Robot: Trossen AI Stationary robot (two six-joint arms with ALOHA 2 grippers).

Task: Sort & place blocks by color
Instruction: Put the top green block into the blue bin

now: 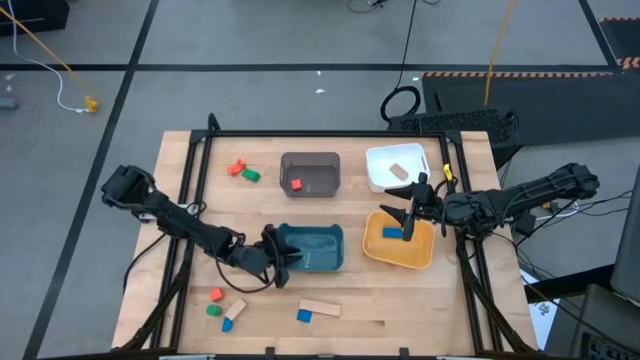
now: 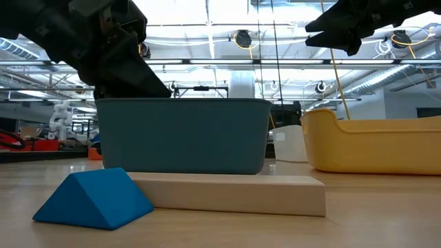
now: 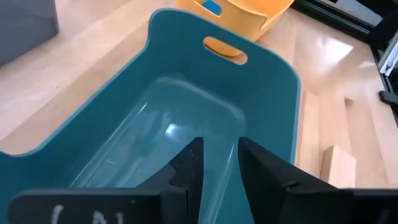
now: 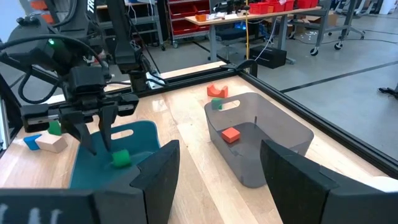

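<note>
Your left gripper (image 4: pixel 99 127) hangs over the teal tray (image 1: pixel 325 262), fingers slightly parted, a green block (image 4: pixel 120 158) loose just below them. Your right gripper (image 1: pixel 408 213), spread wide and empty, hovers over the yellow tray (image 1: pixel 420 257) holding a blue block (image 1: pixel 391 234).

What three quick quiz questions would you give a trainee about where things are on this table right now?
1. True or false: the grey tray holds a blue block.
2. Which tray is the left end effector over? A teal, B white, C yellow.
3. Fill in: the block in the yellow tray is ____.

Key:
1. False. It holds a red block.
2. A, the teal tray.
3. Blue.
</note>
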